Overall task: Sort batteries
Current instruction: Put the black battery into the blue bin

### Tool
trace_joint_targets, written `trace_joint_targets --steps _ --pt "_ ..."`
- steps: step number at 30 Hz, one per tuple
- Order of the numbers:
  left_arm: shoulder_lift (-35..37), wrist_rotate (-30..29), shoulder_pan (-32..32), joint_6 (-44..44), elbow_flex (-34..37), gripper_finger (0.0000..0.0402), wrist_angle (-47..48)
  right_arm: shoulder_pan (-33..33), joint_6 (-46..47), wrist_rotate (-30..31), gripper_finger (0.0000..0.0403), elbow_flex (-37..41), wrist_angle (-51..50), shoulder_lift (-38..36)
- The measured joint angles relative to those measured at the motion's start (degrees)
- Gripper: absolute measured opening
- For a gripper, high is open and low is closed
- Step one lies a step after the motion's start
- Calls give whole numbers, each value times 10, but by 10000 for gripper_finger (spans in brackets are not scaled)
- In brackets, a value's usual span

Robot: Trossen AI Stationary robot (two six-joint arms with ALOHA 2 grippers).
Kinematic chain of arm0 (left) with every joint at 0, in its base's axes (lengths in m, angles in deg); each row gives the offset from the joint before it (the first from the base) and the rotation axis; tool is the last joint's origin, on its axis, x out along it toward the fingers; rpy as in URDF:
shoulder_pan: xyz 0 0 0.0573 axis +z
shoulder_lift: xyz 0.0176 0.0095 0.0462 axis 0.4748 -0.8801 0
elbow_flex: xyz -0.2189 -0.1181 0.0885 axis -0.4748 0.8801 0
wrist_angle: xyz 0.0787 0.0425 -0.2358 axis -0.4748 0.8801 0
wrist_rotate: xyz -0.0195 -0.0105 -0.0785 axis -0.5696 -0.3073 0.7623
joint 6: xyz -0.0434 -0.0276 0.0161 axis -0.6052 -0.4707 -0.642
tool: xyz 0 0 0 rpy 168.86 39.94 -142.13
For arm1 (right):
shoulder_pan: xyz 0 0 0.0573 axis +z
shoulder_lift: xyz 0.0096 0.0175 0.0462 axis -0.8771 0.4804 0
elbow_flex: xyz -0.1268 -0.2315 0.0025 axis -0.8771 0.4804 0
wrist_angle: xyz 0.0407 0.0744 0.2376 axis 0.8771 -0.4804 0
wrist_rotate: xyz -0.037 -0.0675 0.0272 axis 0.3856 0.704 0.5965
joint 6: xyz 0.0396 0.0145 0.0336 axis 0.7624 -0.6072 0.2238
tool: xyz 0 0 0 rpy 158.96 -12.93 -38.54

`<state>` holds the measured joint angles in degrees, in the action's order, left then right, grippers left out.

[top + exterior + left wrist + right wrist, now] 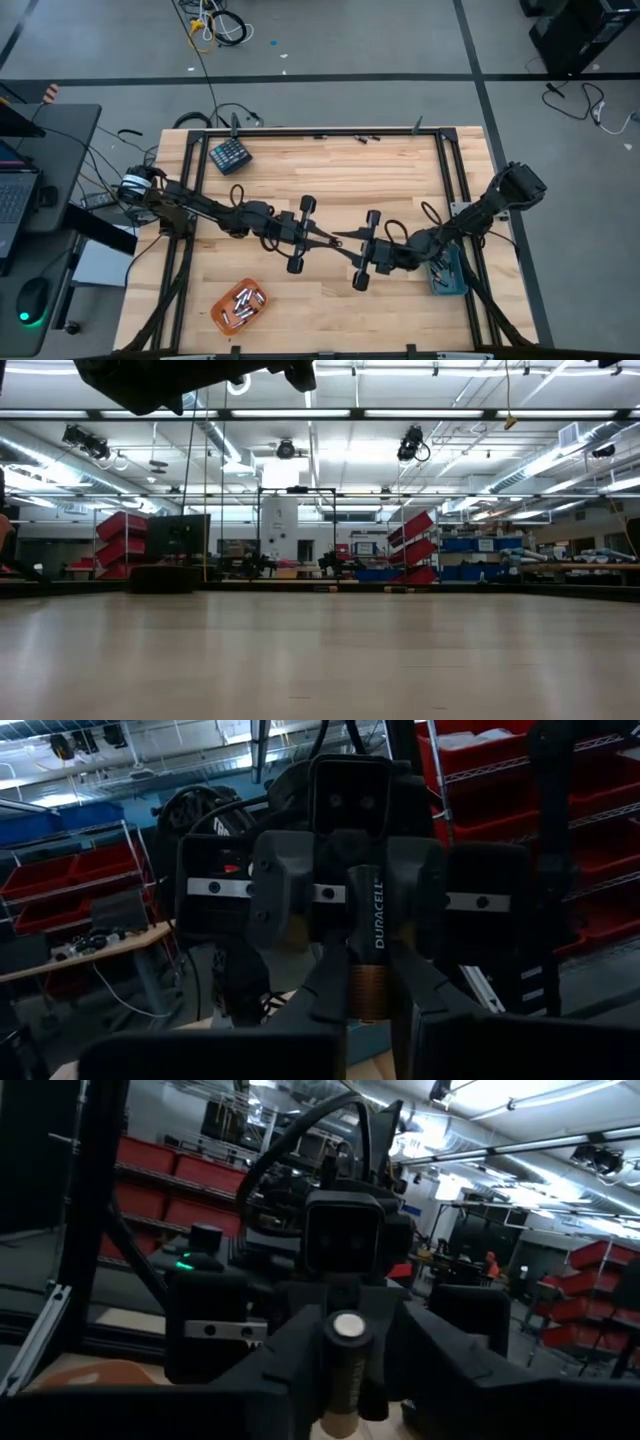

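From above we see both arms reaching toward the middle of the desk (330, 180), their tips meeting nose to nose, the left gripper (336, 238) coming from the left and the right gripper (347, 243) from the right. At that height the tips are thin dark shapes and the cell between them is too small to make out. In the left wrist view a Duracell battery (366, 945) stands upright, seen between the left fingers (325, 995), its copper end low and partly hidden by them. The right wrist view shows the same cell end-on, its pale cap (347, 1326) facing the lens, lying between the right fingers (275, 1350); whether those fingers are pressing on it or standing just off it we cannot tell. Other batteries (240, 305) lie piled in an orange tray (222, 315) near the front left of the desk; we cannot count them. A blue tray (447, 285) sits at the front right, half covered by the right arm, some batteries showing in it. A dark keypad block (230, 155) rests near the back left corner. The low view shows only bare desk top and the room beyond, with a dark piece of an arm cut off at the upper edge.
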<state>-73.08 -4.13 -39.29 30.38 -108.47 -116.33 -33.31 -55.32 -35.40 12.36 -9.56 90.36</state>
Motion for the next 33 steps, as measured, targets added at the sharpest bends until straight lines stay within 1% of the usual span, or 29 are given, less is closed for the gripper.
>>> trace_joint_targets --steps 3,6,8,12,14,17,19,21,23,25,28,29,30,33 --pt "0 -2 0 -16 0 45 1 -2 -1 -2 85 0 -1 0" --pt "0 -11 0 -33 0 76 4 -2 -2 -2 38 0 -5 0" --pt "0 -17 0 -37 0 98 11 -2 -17 2 37 0 -6 0" --pt "1 -27 1 -45 0 131 36 10 -29 35 37 0 4 -6" --pt "1 -47 0 -48 0 142 56 25 -31 81 37 0 2 -19" --pt "1 -84 0 -62 0 152 89 57 -27 161 37 0 -30 -53" --pt "1 -106 0 -75 0 156 113 84 4 225 37 0 -86 -86" --pt "1 -124 0 -88 0 157 132 111 77 277 37 0 -199 -131" --pt "1 -134 1 -95 0 158 144 136 199 279 37 0 -348 -185" --pt "1 -138 1 -97 0 158 152 150 352 223 37 0 -504 -245" --pt "1 -138 1 -97 0 158 152 156 577 104 37 -1 -705 -319" --pt "1 -138 1 -98 0 158 152 155 636 50 37 -1 -767 -336" --pt "1 -138 1 -97 0 158 153 155 684 -17 37 -1 -829 -348" --pt "1 -138 1 -98 0 158 153 156 857 -173 37 -1 -1003 -370"
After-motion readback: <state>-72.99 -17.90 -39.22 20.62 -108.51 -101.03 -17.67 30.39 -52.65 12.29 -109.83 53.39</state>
